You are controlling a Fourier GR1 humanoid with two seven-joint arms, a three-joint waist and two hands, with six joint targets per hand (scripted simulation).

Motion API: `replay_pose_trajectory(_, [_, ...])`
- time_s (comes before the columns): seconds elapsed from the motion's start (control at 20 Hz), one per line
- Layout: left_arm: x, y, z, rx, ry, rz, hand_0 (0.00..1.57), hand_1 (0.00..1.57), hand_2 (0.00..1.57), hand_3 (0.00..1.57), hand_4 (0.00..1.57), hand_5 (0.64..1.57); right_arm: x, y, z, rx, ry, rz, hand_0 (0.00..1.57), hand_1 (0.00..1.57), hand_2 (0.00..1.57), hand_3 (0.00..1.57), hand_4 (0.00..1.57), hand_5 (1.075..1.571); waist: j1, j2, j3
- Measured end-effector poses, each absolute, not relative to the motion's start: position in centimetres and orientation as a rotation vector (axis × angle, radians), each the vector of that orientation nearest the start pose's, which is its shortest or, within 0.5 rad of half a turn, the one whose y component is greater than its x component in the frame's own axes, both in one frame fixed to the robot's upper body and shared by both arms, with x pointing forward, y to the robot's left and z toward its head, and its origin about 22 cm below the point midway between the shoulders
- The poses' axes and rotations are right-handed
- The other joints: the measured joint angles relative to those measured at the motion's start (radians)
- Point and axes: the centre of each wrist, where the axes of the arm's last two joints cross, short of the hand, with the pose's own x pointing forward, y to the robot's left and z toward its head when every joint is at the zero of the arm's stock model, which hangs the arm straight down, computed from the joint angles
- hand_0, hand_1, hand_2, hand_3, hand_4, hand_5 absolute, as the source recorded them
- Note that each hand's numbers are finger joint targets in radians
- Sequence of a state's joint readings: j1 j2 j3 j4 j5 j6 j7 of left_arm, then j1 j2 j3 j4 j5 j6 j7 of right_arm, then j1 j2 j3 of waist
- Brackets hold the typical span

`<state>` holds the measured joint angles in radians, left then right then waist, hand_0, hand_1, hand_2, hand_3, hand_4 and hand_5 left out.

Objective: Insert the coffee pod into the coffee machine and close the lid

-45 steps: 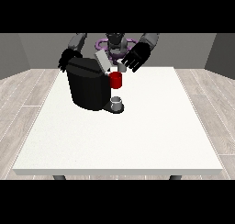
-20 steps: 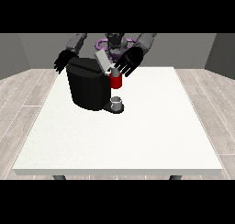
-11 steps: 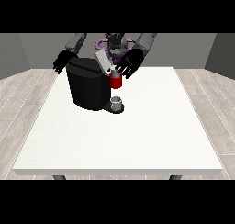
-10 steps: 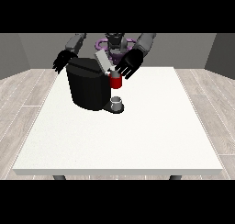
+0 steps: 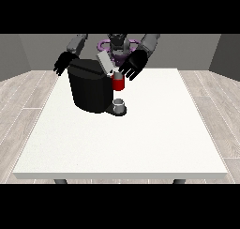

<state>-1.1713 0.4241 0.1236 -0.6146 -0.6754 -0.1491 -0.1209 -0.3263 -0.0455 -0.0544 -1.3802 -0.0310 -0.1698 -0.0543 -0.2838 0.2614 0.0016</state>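
Observation:
A black coffee machine (image 5: 89,89) stands on the white table (image 5: 140,139) at the view's left of centre. Its grey lid (image 5: 105,62) is raised, tilted up and back. The machine's red front part (image 5: 118,84) sits above a small grey cup (image 5: 119,104) on the drip base. The hand at the view's right (image 5: 132,65) hovers with fingers spread just right of the lid, beside and above the red part. The hand at the view's left (image 5: 63,63) hangs open behind the machine's far left corner. The coffee pod cannot be made out.
The robot's torso (image 5: 117,47) stands behind the table's far edge. The table's front edge (image 5: 122,174) runs near the camera. Wooden floor lies to both sides.
The hand at the view's right has drifted slightly down and toward the lid. The lid stays raised. The other hand has barely moved.

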Motion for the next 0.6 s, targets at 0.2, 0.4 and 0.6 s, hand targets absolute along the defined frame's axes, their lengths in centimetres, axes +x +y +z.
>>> replay_pose_trajectory(0.2, [46.3, 25.5, 22.4, 0.729, -1.658, -0.913, 1.07, 1.07, 1.12, 0.95, 0.38, 1.571, 31.7, -21.6, 3.9, -0.081, -1.719, -0.072, 0.0, 0.0, 0.0, 0.0, 0.34, 1.571, -0.005, -0.004, -0.0003])
replay_pose_trajectory(0.4, [46.3, 26.2, 23.3, 0.744, -1.67, -0.924, 1.07, 1.07, 1.12, 0.97, 0.36, 1.571, 31.7, -22.2, 4.0, -0.075, -1.742, -0.074, 0.0, 0.0, 0.0, 0.0, 0.44, 1.571, -0.005, 0.01, -0.0007])
replay_pose_trajectory(0.6, [46.2, 25.9, 23.0, 0.753, -1.693, -0.933, 0.91, 0.91, 1.02, 0.86, 0.36, 1.571, 32.0, -21.9, 4.4, -0.068, -1.751, -0.085, 0.0, 0.0, 0.0, 0.0, 0.46, 1.571, 0.002, 0.016, 0.0005])
